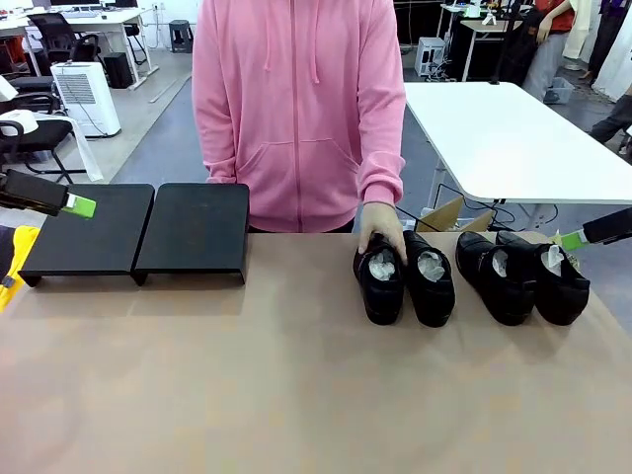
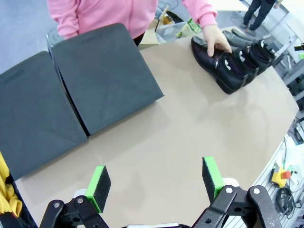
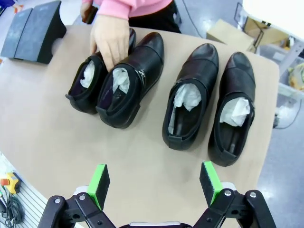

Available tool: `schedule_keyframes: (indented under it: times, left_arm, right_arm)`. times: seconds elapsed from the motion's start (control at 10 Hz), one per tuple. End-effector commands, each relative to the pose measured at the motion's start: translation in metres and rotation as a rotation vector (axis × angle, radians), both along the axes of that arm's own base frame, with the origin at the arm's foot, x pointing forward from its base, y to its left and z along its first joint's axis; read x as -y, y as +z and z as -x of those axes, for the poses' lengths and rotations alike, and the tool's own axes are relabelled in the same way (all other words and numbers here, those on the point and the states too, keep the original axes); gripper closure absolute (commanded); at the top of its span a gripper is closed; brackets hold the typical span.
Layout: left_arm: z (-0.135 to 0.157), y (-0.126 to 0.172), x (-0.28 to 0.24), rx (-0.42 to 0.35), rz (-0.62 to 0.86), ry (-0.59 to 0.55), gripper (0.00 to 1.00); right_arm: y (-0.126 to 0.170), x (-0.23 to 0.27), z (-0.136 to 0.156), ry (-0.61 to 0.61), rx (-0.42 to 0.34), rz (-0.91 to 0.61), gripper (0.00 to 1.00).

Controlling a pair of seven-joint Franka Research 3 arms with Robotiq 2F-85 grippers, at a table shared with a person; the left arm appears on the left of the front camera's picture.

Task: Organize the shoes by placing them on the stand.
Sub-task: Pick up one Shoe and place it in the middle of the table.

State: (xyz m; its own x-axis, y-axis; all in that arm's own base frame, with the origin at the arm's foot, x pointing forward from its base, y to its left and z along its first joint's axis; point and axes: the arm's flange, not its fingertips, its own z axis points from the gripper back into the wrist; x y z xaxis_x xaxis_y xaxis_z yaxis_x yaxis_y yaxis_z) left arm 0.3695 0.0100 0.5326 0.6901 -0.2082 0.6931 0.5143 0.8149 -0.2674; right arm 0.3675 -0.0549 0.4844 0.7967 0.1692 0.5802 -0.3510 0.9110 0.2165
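Note:
Four glossy black shoes stuffed with white paper stand in a row at the right of the table: one (image 1: 380,284) under the person's hand (image 1: 380,229), a second (image 1: 431,282) beside it, then a pair (image 1: 494,278) (image 1: 559,284). From the right wrist they read (image 3: 88,81), (image 3: 130,81), (image 3: 190,97), (image 3: 232,111), with the hand (image 3: 109,40) on the left two. The stand (image 1: 193,232), two matte black platforms side by side (image 2: 102,76), sits bare at the far left. My left gripper (image 1: 79,205) (image 2: 156,183) hovers open near the stand. My right gripper (image 1: 571,239) (image 3: 154,183) hangs open beside the rightmost shoe.
The person in a pink hoodie stands at the far edge, between stand and shoes. A yellow object (image 1: 14,259) lies at the table's left edge. Behind the far right edge are a cardboard box (image 1: 456,213) and a white table (image 1: 513,138). Bare tabletop (image 1: 296,395) spreads across the near side.

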Motion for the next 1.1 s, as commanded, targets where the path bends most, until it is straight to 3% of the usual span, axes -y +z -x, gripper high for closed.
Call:
schedule_keyframes:
  times: [0.0, 1.0]
  left_arm:
    - [-0.0003, 0.0012, -0.0003, 0.004, 0.010, -0.011, 0.00]
    - [-0.0003, 0.0012, -0.0003, 0.004, 0.010, -0.011, 0.00]
  right_arm:
    - [-0.0013, 0.0013, -0.0010, 0.009, 0.010, -0.015, 0.00]
    - [0.0003, 0.0006, 0.0002, -0.002, 0.000, 0.002, 0.00]
